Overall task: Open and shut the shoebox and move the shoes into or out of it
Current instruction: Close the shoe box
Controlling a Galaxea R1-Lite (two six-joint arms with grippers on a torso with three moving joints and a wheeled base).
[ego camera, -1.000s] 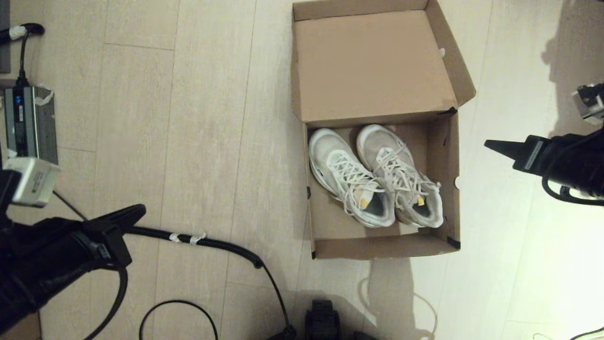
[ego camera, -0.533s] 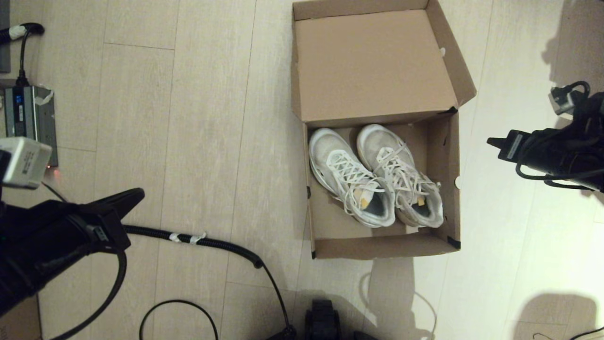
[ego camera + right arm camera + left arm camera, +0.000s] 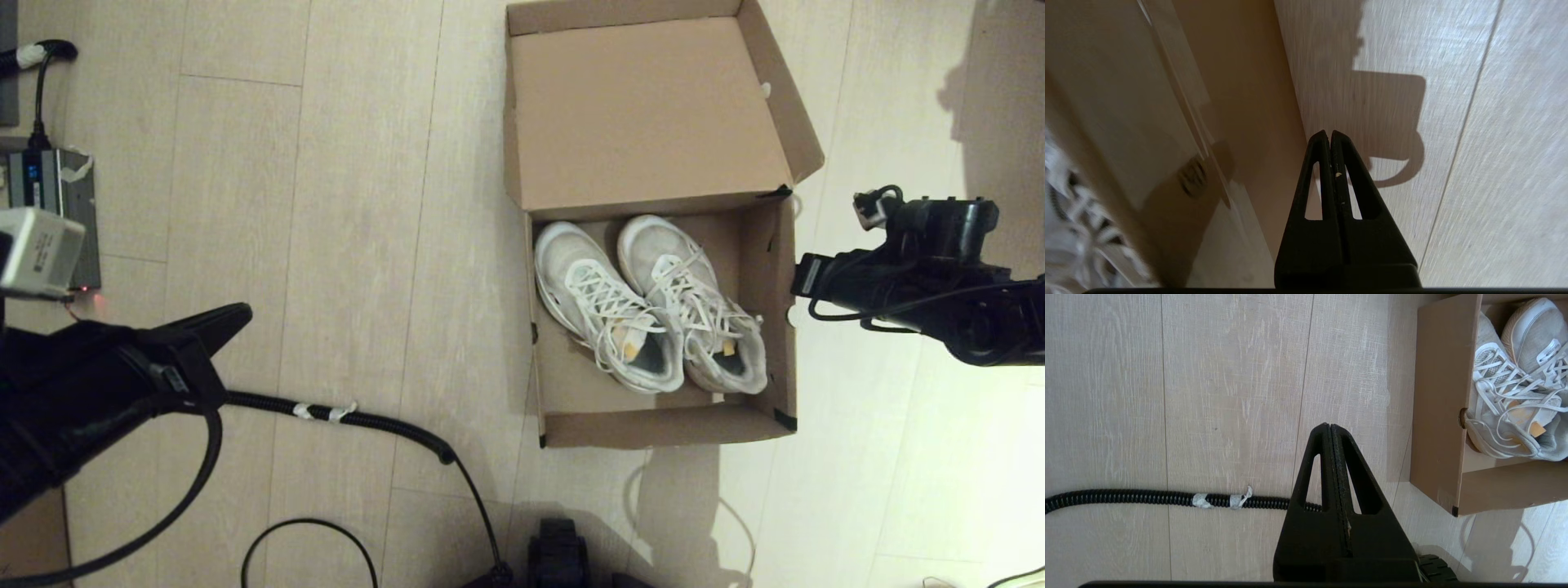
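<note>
The brown shoebox (image 3: 661, 426) stands open on the floor, its lid (image 3: 645, 114) folded back away from me. Both white shoes (image 3: 608, 306) lie side by side inside, toes toward the lid; the left wrist view shows them (image 3: 1506, 404) over the box's side wall (image 3: 1439, 408). My right gripper (image 3: 804, 278) is shut and empty, hanging just outside the box's right wall. In the right wrist view its tips (image 3: 1329, 132) point at the floor beside that wall (image 3: 1241, 81). My left gripper (image 3: 241, 314) is shut and empty, far to the left of the box; the left wrist view shows it (image 3: 1329, 425) over bare floor.
A black corrugated cable (image 3: 367, 420) runs across the floor from my left arm toward the bottom middle. A grey device (image 3: 49, 216) sits at the far left. A thin black cable loop (image 3: 310, 531) and a dark block (image 3: 559, 555) lie at the bottom edge.
My right gripper has come down close to the box's right wall. The left arm has shifted only slightly. The box and shoes have not moved.
</note>
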